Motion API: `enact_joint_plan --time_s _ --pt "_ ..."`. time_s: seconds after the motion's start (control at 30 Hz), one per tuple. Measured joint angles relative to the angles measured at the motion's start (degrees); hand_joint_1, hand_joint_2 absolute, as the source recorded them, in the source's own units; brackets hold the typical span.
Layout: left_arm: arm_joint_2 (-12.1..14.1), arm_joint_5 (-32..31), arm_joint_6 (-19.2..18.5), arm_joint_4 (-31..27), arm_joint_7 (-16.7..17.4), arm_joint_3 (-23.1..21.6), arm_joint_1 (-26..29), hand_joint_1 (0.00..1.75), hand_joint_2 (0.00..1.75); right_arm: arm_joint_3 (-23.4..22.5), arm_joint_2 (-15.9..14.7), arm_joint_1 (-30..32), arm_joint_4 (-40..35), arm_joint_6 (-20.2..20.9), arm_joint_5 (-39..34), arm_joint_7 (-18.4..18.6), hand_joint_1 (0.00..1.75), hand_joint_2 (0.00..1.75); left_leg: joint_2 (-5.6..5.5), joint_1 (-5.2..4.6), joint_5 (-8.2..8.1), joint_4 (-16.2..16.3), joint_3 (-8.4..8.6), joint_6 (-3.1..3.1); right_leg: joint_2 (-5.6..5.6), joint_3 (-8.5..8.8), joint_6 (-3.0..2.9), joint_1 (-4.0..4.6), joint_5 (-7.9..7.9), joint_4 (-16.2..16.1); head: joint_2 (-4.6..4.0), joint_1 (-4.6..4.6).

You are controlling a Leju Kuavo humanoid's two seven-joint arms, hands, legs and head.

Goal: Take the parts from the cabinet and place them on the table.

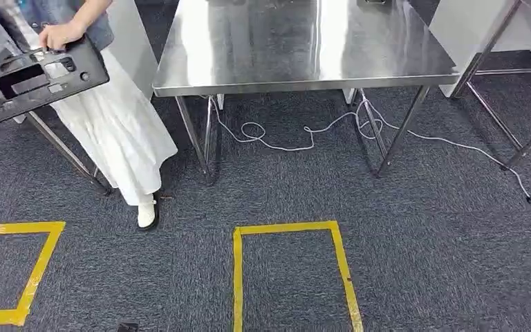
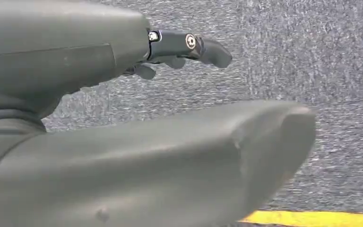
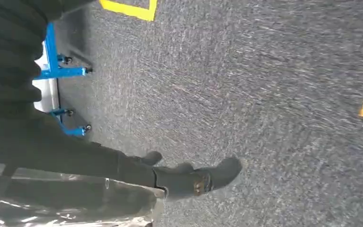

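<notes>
From my head I am looking down at the steel table (image 1: 304,48) standing ahead of me across the grey carpet (image 1: 422,242), with a yellow taped box (image 1: 292,273) marked on the floor between us. At the far left a person (image 1: 114,117) in white is holding a black part (image 1: 31,79) in one hand; its left end is running off the picture. I am judging that I am between steps: nothing of mine is carrying a part, so the next move calls for finding the cabinet and reaching into it. The cabinet itself I cannot make out anywhere here.

At my left wrist, my left hand (image 2: 160,118) is hanging over carpet, thumb and fingers (image 2: 189,47) spread apart and holding nothing. My thumb is blocking much of the floor beneath.

At my right wrist, my right hand (image 3: 189,182) is hanging over carpet too, with a blue wheeled frame (image 3: 56,71) beyond. My fingers (image 3: 217,175) are stretching out, but a glossy wrap (image 3: 66,203) is lying along my hand, so I cannot tell whether I am gripping anything.
</notes>
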Motion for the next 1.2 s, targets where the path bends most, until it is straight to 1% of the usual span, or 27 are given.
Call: enact_joint_plan --time_s 0.07,0.13,0.17,0.2,0.23,0.3,0.33,0.37,0.4,0.43,0.47,0.5,0.53,0.57,0.63,0.67,0.7,0.73,0.77,0.83,0.87,0.93,1.0,1.03,1.1,1.17,1.2 --pt "0.0 -0.2 0.0 0.0 0.0 0.0 0.0 0.00 0.00 0.0 0.0 0.0 0.0 0.2 -0.1 0.0 0.00 1.75 -0.01 0.08 1.90 1.0 2.26 0.15 0.05 -1.56 0.31 0.06 1.38 0.3 0.00 -0.04" --pt "0.0 -0.3 0.0 0.0 0.0 0.0 0.0 0.00 0.00 -0.2 0.0 0.0 0.0 0.2 -0.2 0.0 0.00 1.75 -0.08 0.03 5.39 -6.2 8.75 0.87 0.16 -3.11 0.64 0.11 2.59 0.4 0.00 -0.04" --pt "0.0 -0.3 0.0 0.0 0.0 0.0 -0.1 0.00 0.00 -0.3 0.0 -0.1 0.0 0.2 -0.3 0.0 0.00 1.75 -0.49 -0.22 4.94 -12.0 13.00 1.54 0.23 -3.60 0.84 0.09 3.27 0.3 0.00 -0.02" --pt "0.2 -0.3 0.0 -0.1 0.0 0.0 -0.4 0.00 0.00 -0.4 0.3 -0.1 0.0 0.2 -0.3 0.0 0.00 1.75 -0.81 -0.40 2.22 -16.6 15.43 2.13 0.21 -3.86 1.24 -0.20 3.93 0.2 0.00 -0.11" --pt "0.1 -0.4 0.0 -0.1 0.0 0.0 -0.4 0.00 0.00 -0.4 0.4 -0.1 0.0 0.2 -0.3 0.0 0.00 1.75 -0.56 -0.73 2.29 -17.3 15.82 1.87 0.11 -3.80 1.74 -0.42 4.34 -0.2 0.00 0.09" --pt "0.2 -0.6 0.0 -0.1 0.0 0.0 -0.4 0.00 0.00 -0.7 0.5 -0.2 0.0 0.2 -0.4 0.0 0.00 1.75 -0.64 -1.47 3.46 -17.4 15.18 2.35 0.07 -3.72 2.80 -0.90 5.51 -0.8 0.00 -0.57" --pt "0.2 -0.6 0.0 -0.1 0.0 0.0 -0.5 0.00 0.00 -0.8 0.5 0.0 0.0 0.2 -0.4 0.1 0.00 1.75 -0.52 -1.83 4.57 -18.5 14.59 3.23 0.11 -3.59 3.31 -0.52 6.46 -1.8 0.00 -0.55" --pt "0.0 -0.7 0.0 -0.1 0.0 0.0 -0.6 0.00 0.00 -0.9 0.6 -0.1 0.1 0.2 -0.5 0.1 0.00 1.75 -0.34 -0.90 6.46 -20.1 14.71 3.68 0.17 -3.94 2.99 -0.22 5.81 -0.9 0.00 -0.35" --pt "-0.1 -0.8 0.0 -0.1 0.0 0.0 -0.8 0.00 0.00 -0.9 0.5 0.1 0.1 0.2 -0.5 0.2 0.00 1.75 -0.41 -1.22 7.32 -20.5 13.69 4.53 0.26 -5.19 1.98 -0.06 2.39 1.1 0.00 -0.42" --pt "-0.2 -0.8 0.0 -0.1 0.0 0.0 -0.8 0.00 0.00 -0.9 0.4 0.1 0.1 0.2 -0.5 0.2 0.00 1.75 -0.29 -1.25 8.25 -20.5 12.69 4.71 0.30 -6.74 1.01 -0.05 -1.35 4.7 0.00 -0.24" --pt "-0.2 -0.8 0.0 0.0 0.0 0.0 -0.8 0.00 0.00 -1.0 0.4 0.0 0.1 0.2 -0.5 0.2 0.00 1.75 -0.25 -1.35 8.98 -20.5 11.75 4.52 0.32 -7.71 0.60 -0.05 -4.37 8.8 0.00 -0.02" --pt "-0.2 -0.9 0.0 0.0 0.0 0.0 -0.8 0.00 0.00 -1.0 0.2 0.0 0.1 0.2 -0.5 0.2 0.00 1.75 -0.20 -1.45 9.80 -20.4 10.66 4.49 0.32 -8.47 0.76 -0.05 -6.19 13.0 0.00 -0.11" --pt "-0.2 -0.9 0.0 0.0 0.0 0.0 -0.8 0.00 0.00 -1.1 0.1 0.0 0.1 0.2 -0.5 0.2 0.00 1.75 -0.12 -1.47 10.68 -20.3 9.60 4.29 0.31 -8.72 1.44 -0.09 -6.25 16.1 0.00 0.07" --pt "-0.3 -0.9 0.0 0.0 0.0 0.0 -0.8 0.00 0.00 -1.1 0.1 0.0 0.1 0.2 -0.5 0.2 0.00 1.75 -0.06 -1.48 11.68 -20.2 8.62 4.06 0.32 -7.92 2.52 -0.11 -4.61 17.2 0.00 0.02" --pt "-0.4 -0.9 0.0 0.0 0.0 0.0 -0.8 0.00 0.00 -1.2 0.0 -0.1 0.1 0.2 -0.5 0.2 0.00 1.75 0.00 -1.40 13.22 -19.4 5.94 3.43 0.31 -3.07 4.27 -0.21 -0.51 12.7 0.00 0.11" --pt "-0.5 -0.9 0.0 0.0 0.0 0.0 -0.8 0.00 0.00 -1.3 -0.1 -0.2 0.1 0.2 -0.5 0.2 0.00 1.75 0.00 -1.41 13.72 -18.7 4.79 3.05 0.28 0.74 4.27 -0.37 -0.46 7.9 0.00 0.15" --pt "-0.4 -0.9 0.0 0.0 0.0 0.0 -0.8 0.00 0.00 -1.3 0.0 -0.4 0.1 0.2 -0.5 0.2 0.00 1.75 0.03 -1.83 13.95 -17.7 3.79 2.67 0.28 5.50 3.83 -0.39 -2.33 2.0 0.00 0.24" --pt "-0.5 -0.9 0.0 0.0 0.0 0.0 -0.8 0.00 0.00 -1.3 -0.2 -0.5 0.0 0.2 -0.5 0.2 0.00 1.75 0.20 -1.92 14.25 -16.9 2.95 2.47 0.57 7.84 3.18 0.47 -4.64 -2.9 0.00 0.22" --pt "-0.4 -0.9 0.0 0.0 0.0 0.0 -0.9 0.00 0.00 -1.3 0.0 -0.5 0.1 0.2 -0.5 0.2 0.00 1.75 0.24 -2.04 15.16 -16.9 2.75 2.32 0.50 6.34 2.59 0.35 -4.43 -2.3 0.00 -0.09" --pt "-0.4 -0.9 0.0 0.0 0.0 0.0 -0.5 0.00 0.00 -1.4 0.0 -0.2 0.1 0.2 -0.5 0.2 0.00 1.75 0.19 -1.52 16.14 -16.8 2.38 2.24 0.35 5.81 1.69 0.07 -3.86 -1.8 0.00 -0.15" --pt "-0.3 -0.9 0.0 0.0 0.0 0.0 -0.3 0.00 0.00 -1.4 0.1 0.0 0.2 0.2 -0.5 0.2 0.00 1.75 -0.04 -1.05 15.62 -16.6 2.08 1.82 0.08 5.37 0.89 -0.42 -3.22 -1.8 0.00 -0.02" --pt "-0.4 -0.8 -0.1 0.0 0.0 0.0 0.1 0.00 0.00 -1.4 0.1 0.1 0.2 0.2 -0.5 0.3 0.00 1.75 -0.33 -0.63 7.83 -11.3 0.62 0.83 -0.05 4.03 -0.33 -0.25 -1.84 -1.8 0.00 -0.31" --pt "-0.4 -0.8 -0.2 0.0 0.0 0.0 0.1 0.00 0.00 -1.4 0.1 0.1 0.2 0.3 -0.5 0.3 0.00 1.75 -0.32 -0.08 1.68 -2.1 -0.97 0.05 -0.09 2.46 -0.32 -0.16 -0.52 -1.7 0.00 -0.29" --pt "-0.4 -0.8 -0.2 0.0 0.0 0.0 0.1 0.00 0.00 -1.4 0.1 0.1 0.2 0.3 -0.5 0.3 0.00 1.75 -0.32 0.11 0.93 1.1 -1.03 -0.16 -0.09 2.12 -0.14 -0.15 0.08 -1.6 0.00 -0.24" --pt "-0.4 -0.8 -0.2 0.0 0.0 0.0 0.1 0.00 0.00 -1.4 0.1 0.2 0.2 0.3 -0.5 0.3 0.00 1.75 -0.31 0.51 3.75 0.5 2.04 -0.33 -0.04 0.35 0.30 -0.30 1.24 -1.2 0.00 -0.33" --pt "-0.4 -0.7 -0.2 0.0 0.0 0.0 0.0 0.00 0.00 -1.4 0.1 0.2 0.2 0.3 -0.5 0.3 0.00 1.75 -0.35 0.61 6.27 -8.8 9.61 0.06 0.11 -0.91 0.91 -0.45 1.93 -0.8 0.00 -0.35" --pt "-0.4 -0.8 -0.2 0.0 0.0 0.0 -0.1 0.00 0.00 -1.4 0.1 0.1 0.2 0.3 -0.5 0.3 0.00 1.75 -0.64 0.57 5.07 -14.1 13.12 0.43 0.09 -1.05 1.16 -0.54 2.34 -0.8 0.00 -0.37"
